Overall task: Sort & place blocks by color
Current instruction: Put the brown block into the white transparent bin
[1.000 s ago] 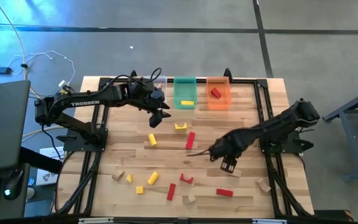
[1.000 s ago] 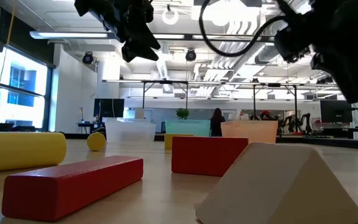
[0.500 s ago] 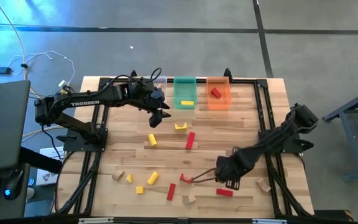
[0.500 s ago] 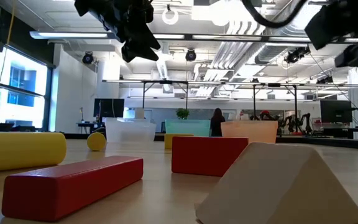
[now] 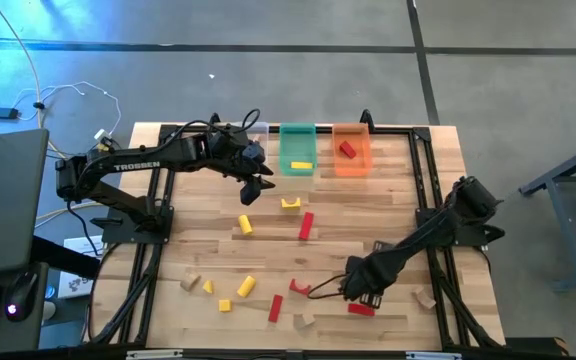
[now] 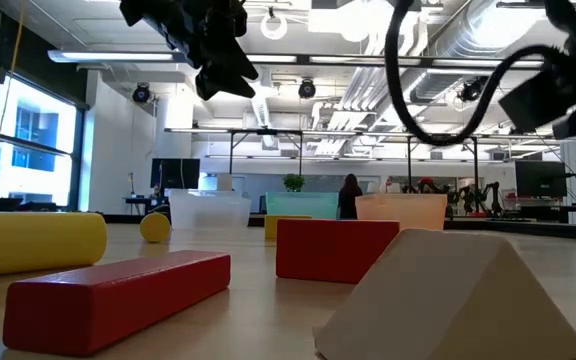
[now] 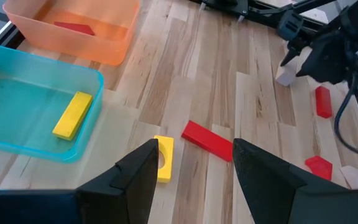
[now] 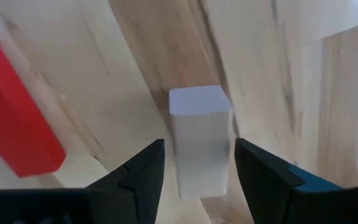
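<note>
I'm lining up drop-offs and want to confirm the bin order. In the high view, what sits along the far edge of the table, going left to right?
Left tool hanging near the clear bin → green bin holding a yellow block → orange bin holding a red block.

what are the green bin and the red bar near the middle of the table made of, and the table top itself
The green bin looks like translucent plastic with a smooth, glossy finish: the table grain shows through its floor and walls. The red bar seems to be wood under opaque, even paint; its crisp edges fit that, though no grain shows. The table top appears to be light butcher-block wood: joined planks with visible grain.
</note>
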Robot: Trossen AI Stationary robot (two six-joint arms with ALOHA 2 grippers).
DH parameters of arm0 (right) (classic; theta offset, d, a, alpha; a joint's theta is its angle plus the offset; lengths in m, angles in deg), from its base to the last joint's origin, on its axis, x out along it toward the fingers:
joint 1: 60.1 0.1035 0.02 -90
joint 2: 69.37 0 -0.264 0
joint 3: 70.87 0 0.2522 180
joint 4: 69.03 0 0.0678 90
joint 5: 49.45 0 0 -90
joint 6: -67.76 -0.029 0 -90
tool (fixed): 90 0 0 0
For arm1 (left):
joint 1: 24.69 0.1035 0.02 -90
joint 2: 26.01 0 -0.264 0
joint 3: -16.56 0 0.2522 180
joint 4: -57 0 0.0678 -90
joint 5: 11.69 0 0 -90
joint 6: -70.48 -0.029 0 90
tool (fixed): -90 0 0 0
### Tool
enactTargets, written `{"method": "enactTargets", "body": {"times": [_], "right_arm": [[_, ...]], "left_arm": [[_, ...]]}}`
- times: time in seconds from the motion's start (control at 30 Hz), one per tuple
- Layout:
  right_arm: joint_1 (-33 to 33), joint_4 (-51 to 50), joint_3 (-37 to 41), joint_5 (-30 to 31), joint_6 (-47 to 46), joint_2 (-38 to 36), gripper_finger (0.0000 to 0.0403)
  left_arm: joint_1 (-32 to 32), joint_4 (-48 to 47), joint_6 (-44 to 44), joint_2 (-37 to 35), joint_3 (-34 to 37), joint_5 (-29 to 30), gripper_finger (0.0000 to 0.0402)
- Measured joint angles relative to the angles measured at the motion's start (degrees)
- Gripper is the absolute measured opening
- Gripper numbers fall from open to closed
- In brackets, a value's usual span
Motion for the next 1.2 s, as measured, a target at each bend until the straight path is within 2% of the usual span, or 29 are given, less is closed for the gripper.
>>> {"method": "enactTargets", "body": {"times": [0.33,0.57,0.77,0.9,1.2], "right_arm": [[-0.04,1.99,-0.30,-2.17,-2.65,5.24,0.0177],[-0.14,2.13,-0.22,-2.85,-4.76,5.38,0.0107],[-0.59,2.35,-0.35,-2.70,-6.44,5.43,0.0107],[-0.49,1.47,-1.93,-0.20,-6.73,5.72,0.0107],[-3.48,0.10,-7.94,13.06,-2.28,4.37,0.0107]], "left_arm": [[0.00,0.00,0.00,0.00,0.02,0.00,0.0195],[0.00,0.02,0.00,0.00,0.02,0.00,0.0195],[0.00,0.02,-0.07,0.00,0.01,-0.02,0.0195],[-0.02,0.02,-2.06,0.00,0.02,-0.02,0.0195],[-0.01,0.03,-6.58,0.00,0.02,-0.09,0.0195]]}}
